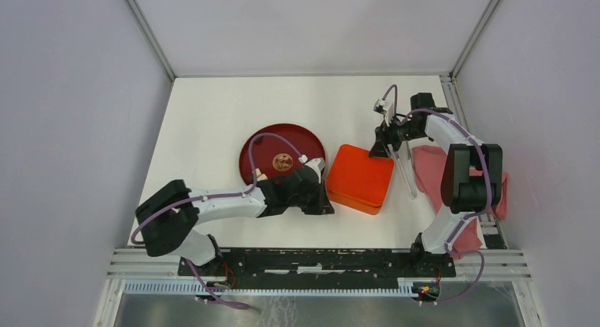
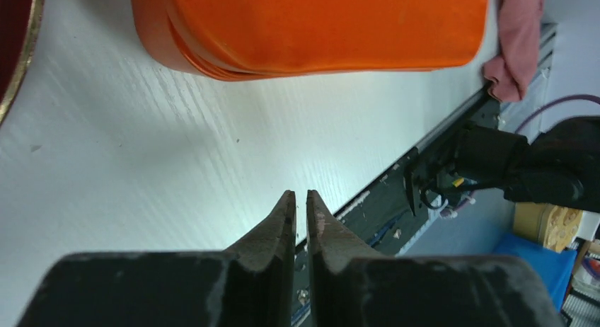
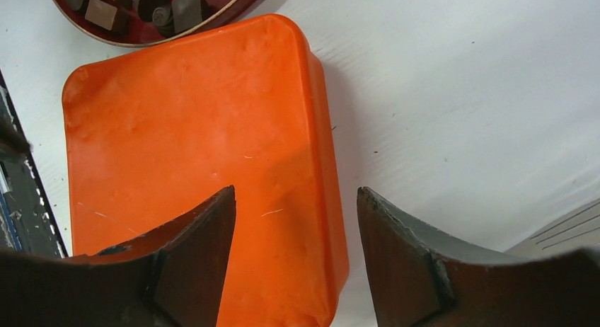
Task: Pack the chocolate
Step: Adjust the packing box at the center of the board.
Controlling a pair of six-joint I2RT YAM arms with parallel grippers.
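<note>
chocolate (image 3: pixel 187 10): several dark and mid-brown pieces, square and rounded, lay inside the red plate (image 1: pixel 315 144), close to its rim on the side facing the orange box (image 1: pixel 359 177); they showed only at the top left of the right wrist view
chocolate vs right gripper (image 3: pixel 296 192): well apart, the pieces lay past the far corner of the box, with the whole lid between them and the fingers
chocolate vs left gripper (image 2: pixel 301 194): not seen in the left wrist view, where only a sliver of the plate's rim showed at the left edge, so how close they were could not be told
left gripper state: fingers drawn almost together with only a thin slit between them, nothing in it, low over the bare white table (image 1: pixel 212 115) just short of the box's near side
right gripper state: released, jaws spread wide, nothing between them, hovering above the box's lid near one edge
orange box: closed, smooth lid up, just right of the plate
red plate: round, a tan emblem (image 1: pixel 282 161) at its centre, its near right part covered by the left arm in the top view
pink cloth (image 1: pixel 428 168): crumpled at the table's right side, beside the right arm
</note>
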